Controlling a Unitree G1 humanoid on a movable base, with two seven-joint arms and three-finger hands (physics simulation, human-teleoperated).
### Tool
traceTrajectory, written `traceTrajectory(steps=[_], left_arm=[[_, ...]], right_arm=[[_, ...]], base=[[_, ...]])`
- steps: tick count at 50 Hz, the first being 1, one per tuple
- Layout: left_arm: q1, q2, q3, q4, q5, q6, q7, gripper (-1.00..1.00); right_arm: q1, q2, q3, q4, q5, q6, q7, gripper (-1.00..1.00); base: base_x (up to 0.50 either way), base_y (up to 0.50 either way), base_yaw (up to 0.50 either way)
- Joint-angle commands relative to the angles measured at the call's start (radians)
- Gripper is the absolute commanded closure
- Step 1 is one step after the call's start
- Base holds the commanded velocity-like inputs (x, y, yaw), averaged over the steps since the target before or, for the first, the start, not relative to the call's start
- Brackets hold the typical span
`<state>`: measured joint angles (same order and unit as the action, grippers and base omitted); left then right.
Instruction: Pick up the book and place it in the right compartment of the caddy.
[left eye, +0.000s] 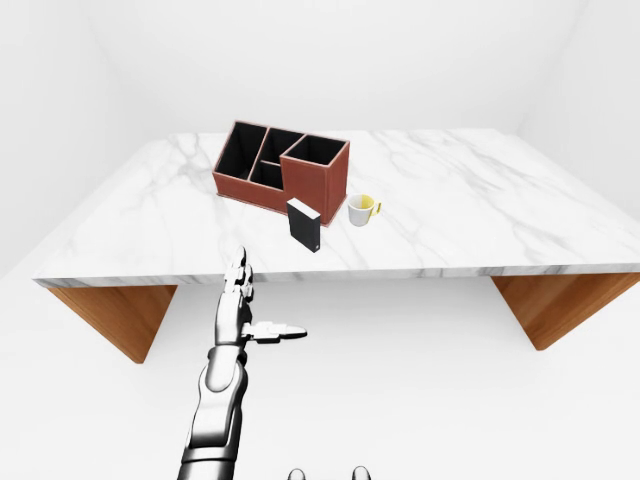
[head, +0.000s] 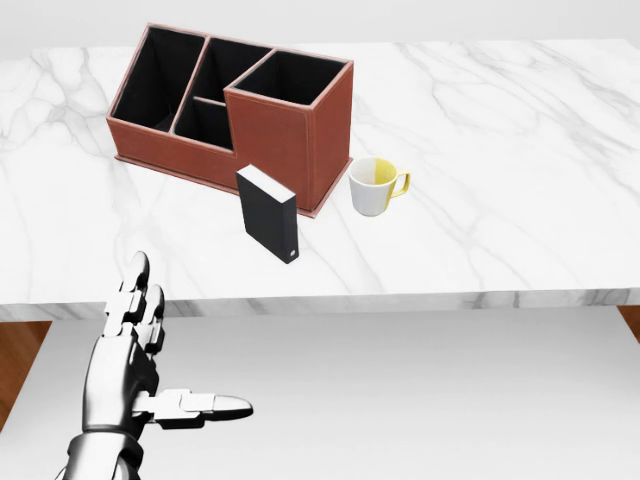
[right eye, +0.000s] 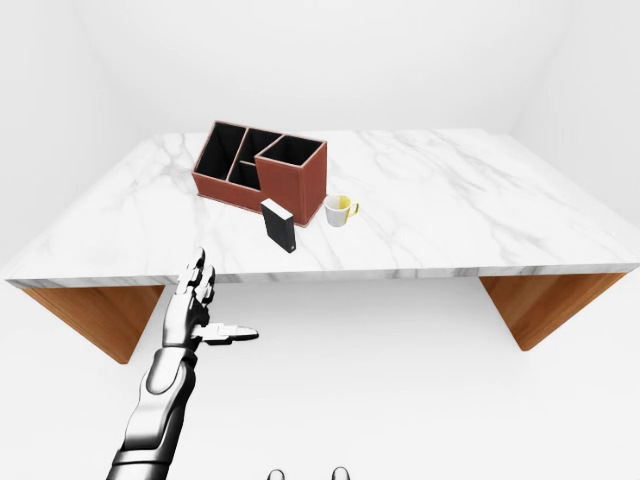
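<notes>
- Where the left-eye view takes in the whole scene, a marble table (left eye: 470, 200) on wooden legs carries three things near its middle: a brown caddy (left eye: 282, 177), a black book (left eye: 305, 224) and a mug (left eye: 361, 210). The book stands upright on the tabletop, just below the caddy's right end and left of the mug, outside every compartment. The left hand (left eye: 243, 312) hangs below the table's near edge, well apart from the book, fingers spread and thumb held out to the right, gripping nothing. The right hand does not appear.
- Head view, closer: the caddy (head: 280, 140) shows a long compartment at left, two smaller ones in the middle and a taller square one at right. All have dark interiors and nothing can be seen in them. The book (head: 267, 214) stands just beside the caddy's right compartment; whether it touches the base cannot be told. The mug (head: 373, 187), white outside and yellow within, stands right of the book with its handle to the right; no contents are visible. The left hand (head: 140, 350) is at lower left, open.
- Right-eye view: the same layout, with the book (right eye: 279, 225) upright in front of the caddy's right end, left of the mug (right eye: 339, 210), and the left hand (right eye: 195, 310) open below the table edge.
</notes>
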<state>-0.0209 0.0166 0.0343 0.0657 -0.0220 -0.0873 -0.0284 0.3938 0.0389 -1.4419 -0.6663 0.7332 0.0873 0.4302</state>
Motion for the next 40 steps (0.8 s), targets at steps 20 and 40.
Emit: traceTrajectory(steps=[20,40], left_arm=[[0.012,-0.002,-0.005,-0.024,0.005,0.0,0.0,-1.0],[0.012,-0.002,-0.005,-0.024,0.005,0.0,0.0,-1.0]], right_arm=[[0.033,-0.007,-0.098,0.128,-0.023,0.0,0.102,-1.0],[0.032,-0.007,-0.099,0.128,-0.023,0.0,0.103,-1.0]], base=[[0.0,0.0,0.0],[0.0,0.0,0.0]])
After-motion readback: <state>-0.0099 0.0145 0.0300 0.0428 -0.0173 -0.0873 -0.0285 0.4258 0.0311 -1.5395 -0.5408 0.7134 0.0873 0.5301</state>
